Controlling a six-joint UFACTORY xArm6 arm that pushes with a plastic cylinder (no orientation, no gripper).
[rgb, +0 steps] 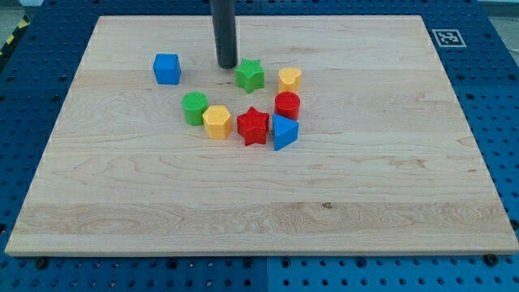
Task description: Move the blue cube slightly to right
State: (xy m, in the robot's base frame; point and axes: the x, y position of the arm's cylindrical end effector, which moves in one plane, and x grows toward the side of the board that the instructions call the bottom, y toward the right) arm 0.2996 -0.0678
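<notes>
The blue cube (166,69) sits on the wooden board (259,203) at the view's upper left, apart from the other blocks. My tip (227,66) is the lower end of a dark rod coming down from the view's top. It rests on the board to the right of the blue cube, with a clear gap between them, and just left of the green star (250,75).
A cluster lies right of and below the tip: a yellow cylinder-like block (289,79), red cylinder (287,105), blue triangle (284,131), red star (253,126), yellow hexagon (216,122), green cylinder (195,108). A marker tag (446,37) sits at the board's top right corner.
</notes>
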